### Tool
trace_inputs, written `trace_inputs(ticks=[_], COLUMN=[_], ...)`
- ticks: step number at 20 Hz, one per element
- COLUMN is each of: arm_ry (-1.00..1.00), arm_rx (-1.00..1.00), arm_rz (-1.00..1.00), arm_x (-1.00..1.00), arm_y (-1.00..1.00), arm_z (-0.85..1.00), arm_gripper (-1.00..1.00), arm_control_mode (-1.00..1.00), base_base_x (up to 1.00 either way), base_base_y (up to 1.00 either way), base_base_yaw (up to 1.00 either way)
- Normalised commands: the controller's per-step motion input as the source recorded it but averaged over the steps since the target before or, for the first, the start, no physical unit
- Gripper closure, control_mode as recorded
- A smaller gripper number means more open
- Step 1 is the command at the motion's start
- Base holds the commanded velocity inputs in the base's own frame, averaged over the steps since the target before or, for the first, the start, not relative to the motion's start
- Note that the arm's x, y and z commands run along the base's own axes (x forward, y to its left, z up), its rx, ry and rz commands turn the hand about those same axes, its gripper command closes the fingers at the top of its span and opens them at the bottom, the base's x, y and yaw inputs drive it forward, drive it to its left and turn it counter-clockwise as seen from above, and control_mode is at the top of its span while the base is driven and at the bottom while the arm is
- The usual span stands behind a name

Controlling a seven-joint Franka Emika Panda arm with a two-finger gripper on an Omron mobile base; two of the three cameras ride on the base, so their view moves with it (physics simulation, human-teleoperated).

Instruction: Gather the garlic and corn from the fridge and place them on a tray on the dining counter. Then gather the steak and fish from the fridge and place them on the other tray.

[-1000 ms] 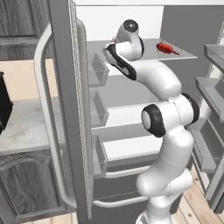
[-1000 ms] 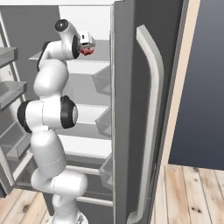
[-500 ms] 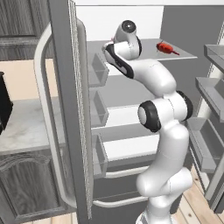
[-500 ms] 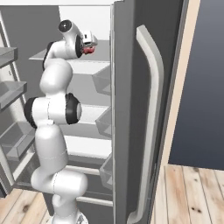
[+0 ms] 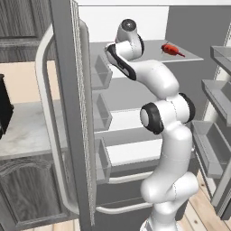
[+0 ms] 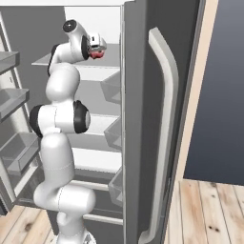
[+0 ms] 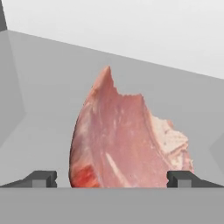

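**Steak on the fridge's top shelf**

The steak is a flat red-pink piece with paler marbling and a whitish fatty edge at its 3 o'clock side, tapering to a point at 12 o'clock. It lies flat on the grey top shelf of the fridge, whose doors stand open. From the right base view the steak shows as a small red patch.
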Motion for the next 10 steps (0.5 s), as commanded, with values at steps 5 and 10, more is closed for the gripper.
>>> trace_inputs(ticks=[5,10], arm_ry=[0.03,0.0], arm_rx=[0.03,0.05], arm_rz=[-0.04,-0.01], arm_x=[0.11,0.04], arm_y=[-0.3,-0.53], arm_z=[-0.78,-0.8], arm_gripper=[-1.0,1.0], arm_control_mode=[-1.0,-1.0], base_base_x=[0.0,0.0], base_base_y=[0.0,0.0], base_base_yaw=[0.0,0.0])
